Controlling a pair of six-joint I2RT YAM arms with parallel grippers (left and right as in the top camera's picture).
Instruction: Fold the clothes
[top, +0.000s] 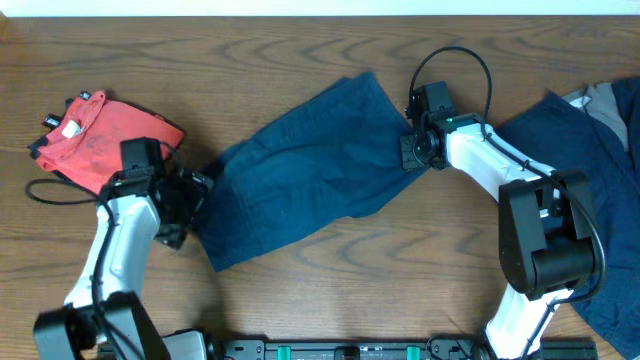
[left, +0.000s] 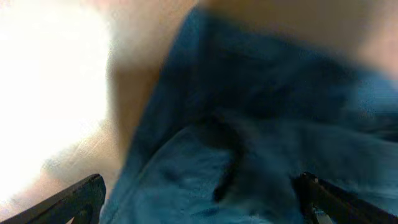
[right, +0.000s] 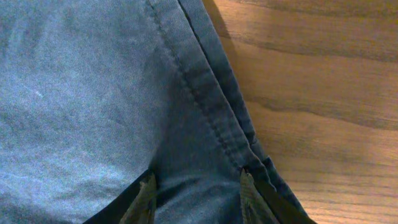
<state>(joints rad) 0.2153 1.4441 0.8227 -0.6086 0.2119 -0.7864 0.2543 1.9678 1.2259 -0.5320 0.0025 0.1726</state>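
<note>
The navy-blue shorts (top: 310, 165) lie spread diagonally across the middle of the table. My left gripper (top: 193, 203) is at their lower-left end. In the left wrist view its fingers stand wide apart with bunched navy cloth (left: 205, 180) between them; that view is blurred, and the gripper (left: 199, 205) is open. My right gripper (top: 412, 140) is at the shorts' right edge. In the right wrist view its fingers (right: 198, 196) are part open at the cloth just inside the stitched hem (right: 211, 106).
A red garment (top: 100, 135) lies crumpled at the far left, close to my left arm. Another navy garment (top: 580, 140) with a bit of grey cloth (top: 605, 100) lies at the right edge, under my right arm. Bare wooden table (top: 400, 260) shows in front.
</note>
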